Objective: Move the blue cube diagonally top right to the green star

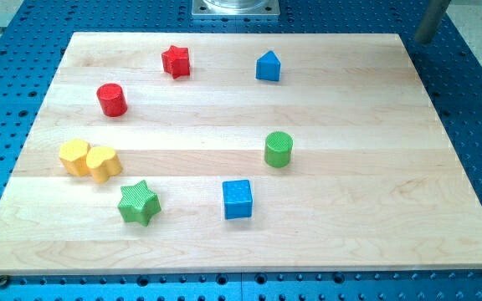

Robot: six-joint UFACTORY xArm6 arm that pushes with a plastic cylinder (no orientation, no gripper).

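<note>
Our rod enters at the view's top right corner as a grey, smooth cylinder, and our tip [419, 39] seems to end just past the tabletop's far right edge, over the blue perforated metal base [475, 100]; its very end is hard to make out. We have no jaws, so nothing is grasped, and the tip touches no block and stands well apart from all of them.

The nearest block to the tip is the blue house-shaped plastic block [268, 66], with a peaked top, near the view's top centre. Left of it sits the red plastic star [176, 61], and further left and lower the red plastic cylinder [112, 99], upright. Right of centre stands the green plastic cylinder [279, 149] with a finely ribbed top.

The blue plastic cube [238, 199], its top face dotted with a fine texture, rests in the lower middle, below and left of the green cylinder. The green plastic star [138, 202] lies to its left at about the same height, apart from it. Above the star, two yellow plastic blocks touch: a yellow hexagonal block [74, 156] and a yellow heart-shaped block [104, 163].

All rest on the pale wooden tabletop [350, 192], made of joined planks with a light grain.
</note>
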